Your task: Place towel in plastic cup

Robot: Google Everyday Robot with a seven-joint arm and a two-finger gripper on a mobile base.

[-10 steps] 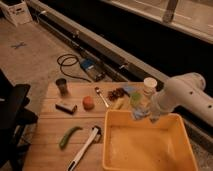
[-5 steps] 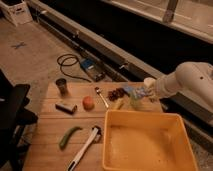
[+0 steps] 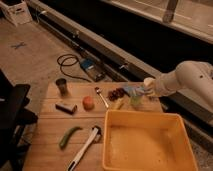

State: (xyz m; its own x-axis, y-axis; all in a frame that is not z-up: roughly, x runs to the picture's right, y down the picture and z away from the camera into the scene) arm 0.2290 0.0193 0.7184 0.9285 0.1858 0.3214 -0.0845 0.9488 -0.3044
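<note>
Where the wooden table comes nearest, a yellow bin stands upright and takes up the near right corner. Just left of the bin lies a white-handled tool, slanting from near left to far right, its head close to the bin's left wall. Left of it, and apart from it, lies a green pepper.

Further back, a small dark block sits on the left part of the table. An orange round fruit is just to its right, and a spoon lies right of the fruit. A dark metal cup stands upright near the far left edge. A cluster of dark red fruit lies toward the middle of the far edge.

The plastic cup stands upright just beyond the bin's far rim, right of the dark red cluster. The towel hangs bunched directly over the cup's mouth. Whether any of it lies inside the cup cannot be told.

The gripper is on a white arm that reaches in from the right. It sits at the towel's right side, above the cup, with its fingers clenched on the cloth.

Off the table, a black chair stands at the left. On the floor beyond the table lie a blue device and a coiled black cable. A white box sits at the far left.
</note>
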